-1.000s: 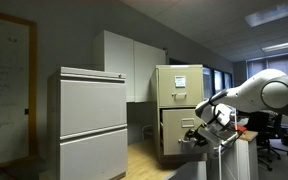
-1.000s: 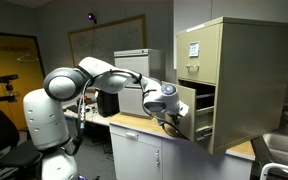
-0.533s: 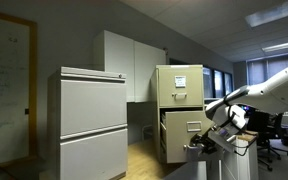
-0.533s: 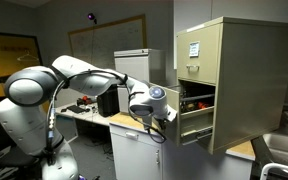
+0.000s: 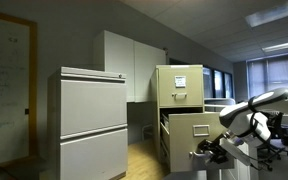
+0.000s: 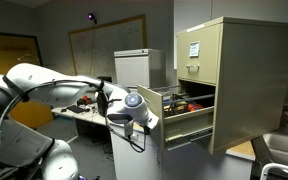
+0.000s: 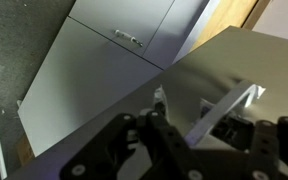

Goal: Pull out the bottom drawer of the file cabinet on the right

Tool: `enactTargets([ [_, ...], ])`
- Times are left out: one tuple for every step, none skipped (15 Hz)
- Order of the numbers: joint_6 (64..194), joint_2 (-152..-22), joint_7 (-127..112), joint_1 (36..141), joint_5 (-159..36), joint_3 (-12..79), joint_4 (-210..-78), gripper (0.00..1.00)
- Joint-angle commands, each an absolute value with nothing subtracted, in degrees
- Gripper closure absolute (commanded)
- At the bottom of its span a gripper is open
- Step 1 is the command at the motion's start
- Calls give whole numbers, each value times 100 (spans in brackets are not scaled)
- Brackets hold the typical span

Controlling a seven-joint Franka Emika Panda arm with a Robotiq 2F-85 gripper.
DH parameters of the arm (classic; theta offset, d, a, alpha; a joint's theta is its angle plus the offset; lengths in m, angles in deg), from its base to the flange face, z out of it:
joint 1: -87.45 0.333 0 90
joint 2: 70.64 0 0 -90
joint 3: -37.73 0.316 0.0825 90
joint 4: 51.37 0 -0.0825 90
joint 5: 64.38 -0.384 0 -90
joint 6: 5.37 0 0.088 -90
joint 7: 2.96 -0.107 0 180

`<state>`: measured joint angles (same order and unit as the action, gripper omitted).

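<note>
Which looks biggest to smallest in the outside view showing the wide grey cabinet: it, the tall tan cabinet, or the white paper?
Largest: the wide light grey metal cabinet, though it stands nearer the camera.
Then the tall tan metal file cabinet.
Smallest: the white paper sheet on its front.

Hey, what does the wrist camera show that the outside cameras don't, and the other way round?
Only the wrist view: a close look at the gripper with the drawer's shiny metal pull right at it. Whether it is clamped is unclear.
Only the exterior views: the whole file cabinet, the white paper sheet on its upper drawer, and items inside the pulled-out bottom drawer.
Both: the gripper at the front of that drawer.
</note>
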<state>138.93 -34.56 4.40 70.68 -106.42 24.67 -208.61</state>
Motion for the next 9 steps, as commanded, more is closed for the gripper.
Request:
enactTargets([
  [14085,-3469,644,6645,-11004,2911,-21098,86],
  [14138,-3278,649,6603,-11137,2980,-21250,86],
  [14080,-3203,691,6442,-11248,3131,-21286,50],
  [14176,-3189,807,6294,-11461,3292,-21280,36],
  [14325,-3182,931,6154,-11723,3467,-21266,31],
  [14466,-3172,1108,6019,-11995,3640,-21271,23],
  [14697,-3125,1315,5895,-12348,3848,-21275,16],
  [14861,-3101,1555,5806,-12691,4020,-21286,7],
  [14957,-3039,1760,5709,-12971,4207,-21300,2],
])
